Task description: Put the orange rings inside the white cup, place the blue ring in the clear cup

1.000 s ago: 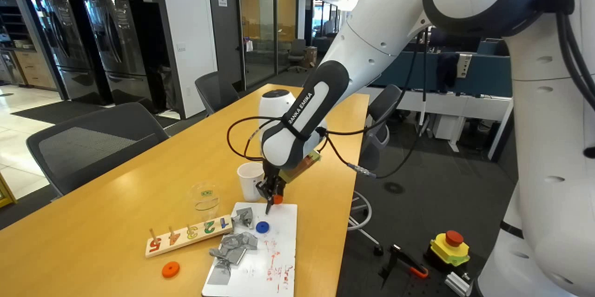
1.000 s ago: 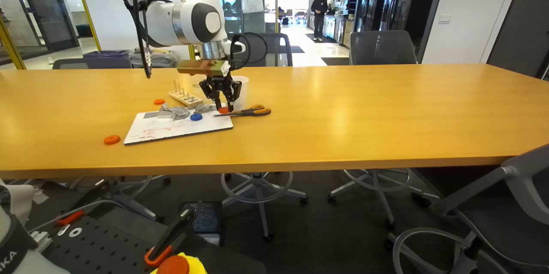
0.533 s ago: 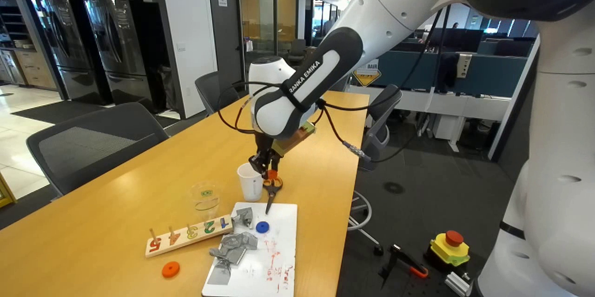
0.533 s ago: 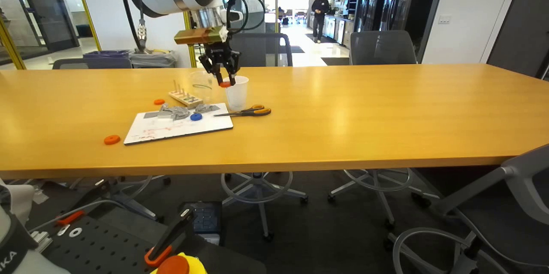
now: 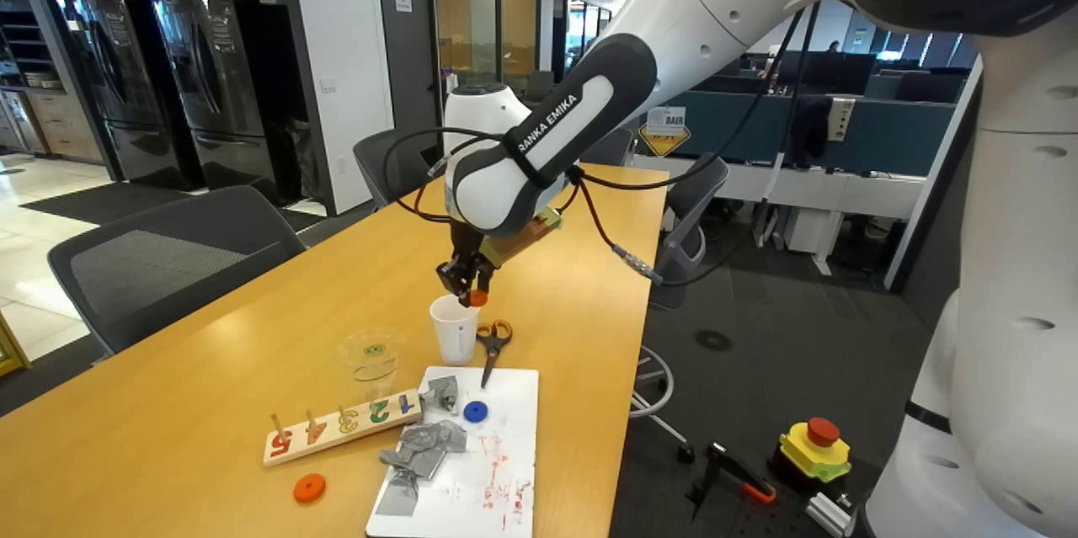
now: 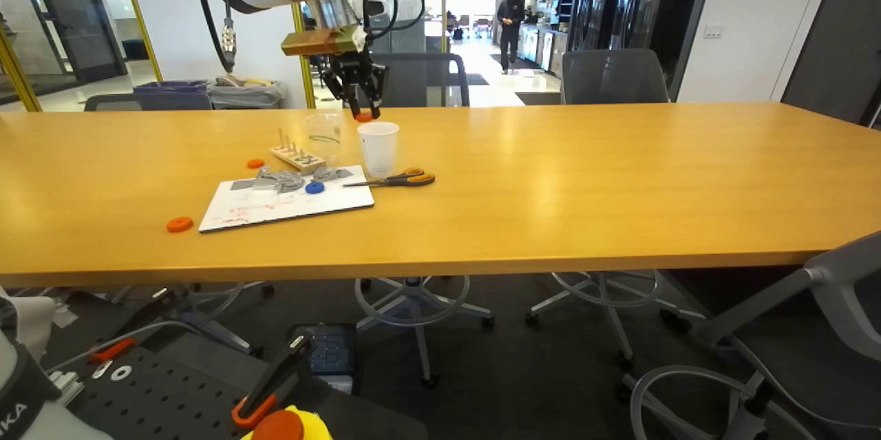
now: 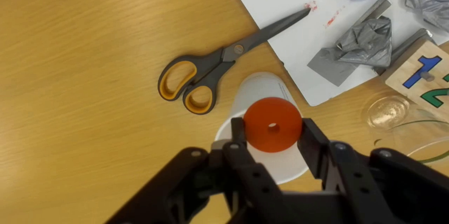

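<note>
Black fingers [image 7: 312, 136], parted only by an orange ring [image 7: 261, 124], pinched its rim. It seemed light, stiff — best taken there.

- Fingers [image 5: 484, 279] hold an orange ring [image 5: 478, 298] near the rim of the white cup [image 5: 456, 338].
- Scissors [image 5: 491, 350] lie beside the cup, tip over a whiteboard [image 5: 516, 403].
- The blue ring [image 5: 475, 412] lies on the whiteboard, near crumpled grey material [image 5: 427, 442].
- The clear cup [image 5: 371, 361] stands behind a numbered peg board [image 5: 333, 430].
- Another orange ring [image 5: 309, 487] lies on the tabletop [image 5: 210, 407].
</note>
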`<action>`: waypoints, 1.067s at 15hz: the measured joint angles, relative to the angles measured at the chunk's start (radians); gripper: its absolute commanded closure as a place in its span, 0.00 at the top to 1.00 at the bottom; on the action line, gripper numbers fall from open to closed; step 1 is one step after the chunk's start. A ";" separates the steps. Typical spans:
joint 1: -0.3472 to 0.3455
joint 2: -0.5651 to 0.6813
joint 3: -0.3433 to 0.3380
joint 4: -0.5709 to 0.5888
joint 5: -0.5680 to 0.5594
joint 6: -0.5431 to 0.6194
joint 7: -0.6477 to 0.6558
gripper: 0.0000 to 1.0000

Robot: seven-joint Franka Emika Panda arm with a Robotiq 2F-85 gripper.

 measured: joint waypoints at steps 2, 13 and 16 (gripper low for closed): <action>0.000 0.014 0.000 0.007 0.000 0.039 0.013 0.17; -0.005 0.129 -0.010 0.082 0.014 0.102 0.035 0.97; -0.005 0.127 -0.011 0.086 0.015 0.104 0.044 1.00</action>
